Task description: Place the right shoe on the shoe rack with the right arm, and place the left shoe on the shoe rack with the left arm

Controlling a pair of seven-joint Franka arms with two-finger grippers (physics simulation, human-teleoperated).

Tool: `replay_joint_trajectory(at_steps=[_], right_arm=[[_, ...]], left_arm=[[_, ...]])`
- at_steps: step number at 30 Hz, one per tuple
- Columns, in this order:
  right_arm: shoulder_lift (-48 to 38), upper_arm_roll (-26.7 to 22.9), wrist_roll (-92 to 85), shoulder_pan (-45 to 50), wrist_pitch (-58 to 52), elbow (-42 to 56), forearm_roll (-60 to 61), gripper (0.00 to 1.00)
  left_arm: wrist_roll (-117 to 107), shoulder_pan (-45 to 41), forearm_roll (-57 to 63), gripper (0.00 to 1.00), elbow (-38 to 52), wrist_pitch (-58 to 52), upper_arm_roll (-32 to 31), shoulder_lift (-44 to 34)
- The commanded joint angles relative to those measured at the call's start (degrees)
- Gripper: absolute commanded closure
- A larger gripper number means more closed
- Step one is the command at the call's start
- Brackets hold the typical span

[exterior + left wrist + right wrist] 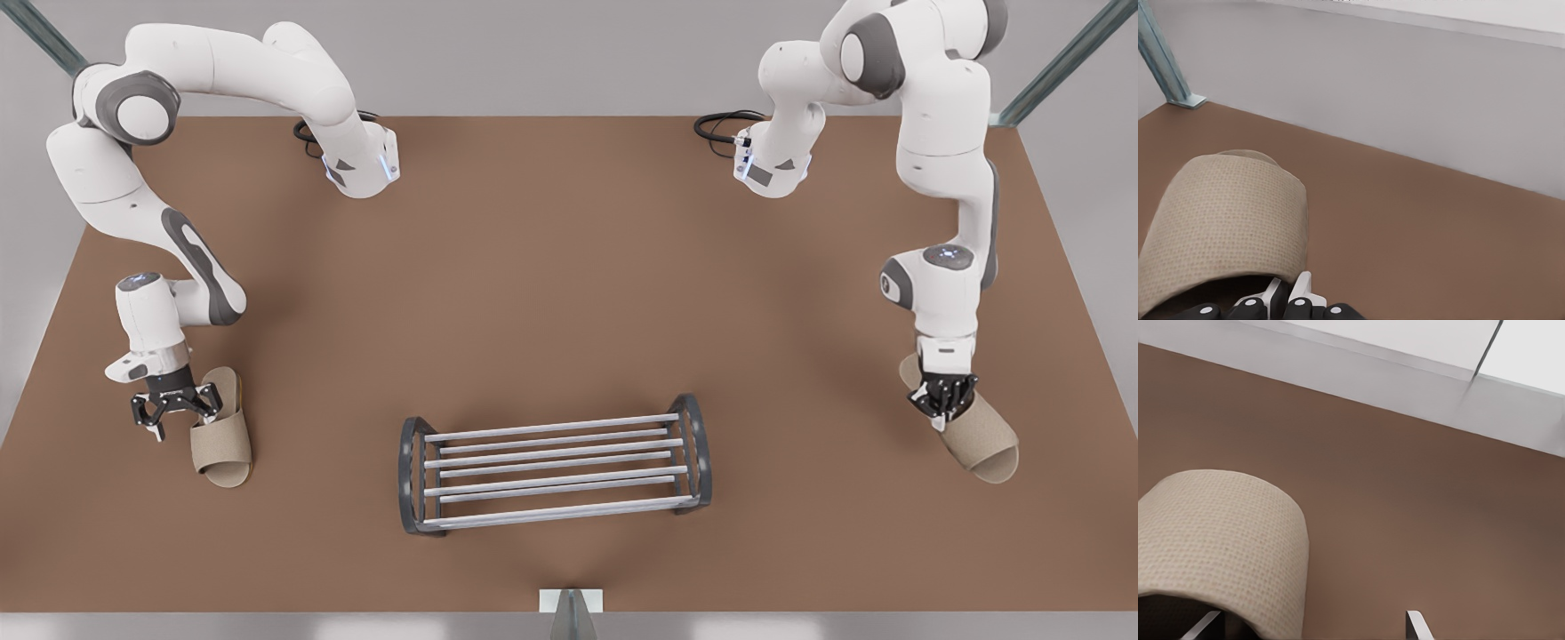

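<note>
The shoe rack [551, 427] stands on the brown table [569, 293] midway between the two grippers and well apart from both, its pale bars running between the dark arched ends. Both slippers lie on the table rather than on either tier. At the front view's left, the right gripper [175, 407] is low over the table with its jaws spread wide. The right shoe [222, 444] is just beside it, touching the jaw nearer the rack. In the right wrist view one finger [1205, 628] sits under the beige strap of that shoe [1218, 533], the other finger [1417, 623] stands clear of it over bare table, and the strap's side wall falls in the gap between them. At the front view's right, the left gripper [942, 400] is down on the left shoe [978, 440]. Its jaws are narrow, and the left wrist view shows the white fingertips [1301, 288] nearly together, pinching the strap's edge [1225, 220].
</note>
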Motion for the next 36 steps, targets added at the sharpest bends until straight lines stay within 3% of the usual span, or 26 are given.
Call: replay_joint_trajectory(at_steps=[1, 3, 4, 5, 6, 7, 19, 26, 30, 36], right_arm=[[-0.02, 0.06, -0.32, 0.02, -0.10, 0.05, 0.00, 0.21], [-0.02, 0.06, 0.03, 0.02, -0.10, -0.12, 0.09, 0.41], [0.06, 0.06, 0.12, 0.02, -0.10, -0.21, 0.09, 0.42], [0.06, 0.06, 0.21, 0.02, -0.10, -0.30, 0.18, 0.53], [0.06, 0.06, 0.21, -0.07, -0.10, -0.39, 0.09, 0.72], [0.06, 0.06, 0.30, -0.07, -0.10, -0.39, 0.09, 0.79], [-3.36, 0.94, 6.89, -1.92, -0.10, -2.93, 0.00, 0.79], [-6.88, 5.07, 10.58, -5.70, -0.10, -6.63, 0.00, 0.79], [-8.37, 6.22, 15.06, -4.64, -1.16, -6.19, 0.09, 0.79], [-10.83, 11.58, 19.19, -5.26, -12.85, -2.59, 0.44, 0.79]], left_arm=[[0.77, -1.18, 0.22, 0.76, 1.54, -9.44, 0.08, -0.84], [0.77, -2.68, 0.31, 0.76, 2.15, -14.63, 0.08, -3.91], [0.77, -3.03, 0.31, 0.76, 2.33, -14.72, -0.01, -4.09], [0.77, -3.56, 0.31, 0.76, 3.03, -16.29, -0.01, -4.88], [0.68, -3.38, 2.24, 0.76, 3.30, -17.00, -0.01, -5.32], [0.77, -3.38, 2.33, 0.76, 3.30, -17.18, -0.01, -5.58], [0.77, -3.47, 6.02, 0.76, 9.54, -28.34, -0.36, -10.24], [0.68, -5.84, 7.08, 0.77, 14.10, -35.81, -0.71, -13.23], [0.15, -11.20, 7.78, 0.78, 19.91, -40.11, -0.89, -11.65], [-3.19, -18.85, 7.69, 0.78, 31.25, -46.88, -0.89, -4.27]])
